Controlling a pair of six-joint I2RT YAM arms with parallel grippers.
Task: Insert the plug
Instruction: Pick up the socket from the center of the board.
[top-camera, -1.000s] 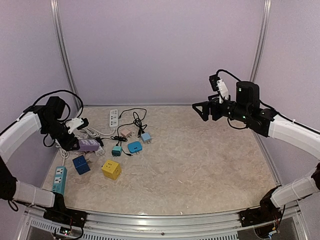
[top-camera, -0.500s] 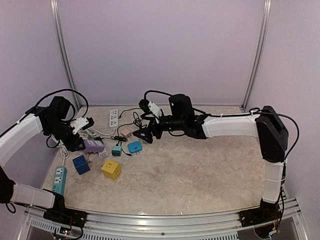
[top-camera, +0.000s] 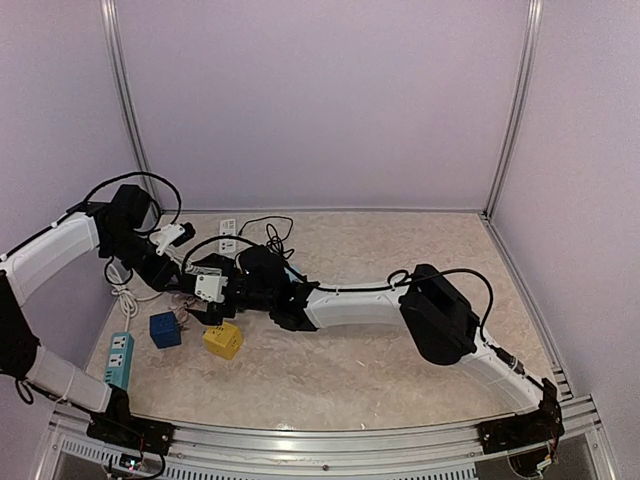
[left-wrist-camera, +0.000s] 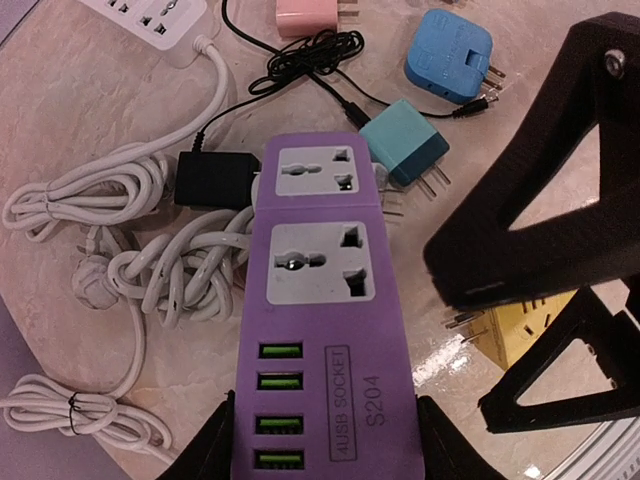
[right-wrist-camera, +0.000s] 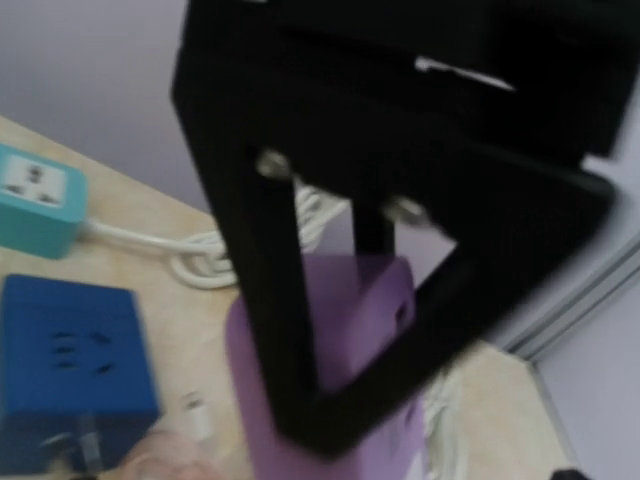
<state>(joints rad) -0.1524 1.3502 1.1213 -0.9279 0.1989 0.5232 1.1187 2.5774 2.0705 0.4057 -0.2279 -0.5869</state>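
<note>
In the left wrist view, a purple power strip (left-wrist-camera: 318, 330) with two sockets and several green USB ports has its USB end between the jaws of my left gripper (left-wrist-camera: 325, 452), which is shut on it. Loose plugs lie beyond it: a teal one (left-wrist-camera: 405, 150) beside the strip's corner, a blue one (left-wrist-camera: 450, 60) and a pink one (left-wrist-camera: 310, 15). My right gripper (left-wrist-camera: 460, 345) stands open just right of the strip, holding nothing. Seen from above, the right arm reaches across the table and the right gripper (top-camera: 195, 283) hides most of the strip. The right wrist view is blurred, with the purple strip (right-wrist-camera: 350, 340) behind a black finger frame.
Coiled white cables (left-wrist-camera: 150, 265) and a black adapter (left-wrist-camera: 215, 178) lie left of the strip. A white power strip (top-camera: 227, 235) sits at the back. A yellow cube socket (top-camera: 223, 340), a blue cube socket (top-camera: 164, 329) and a teal power strip (top-camera: 118, 358) sit nearer the front.
The right arm has swept from the far right across the table to the left, its open gripper now beside the purple strip. The left gripper moved slightly right, still holding the strip.
</note>
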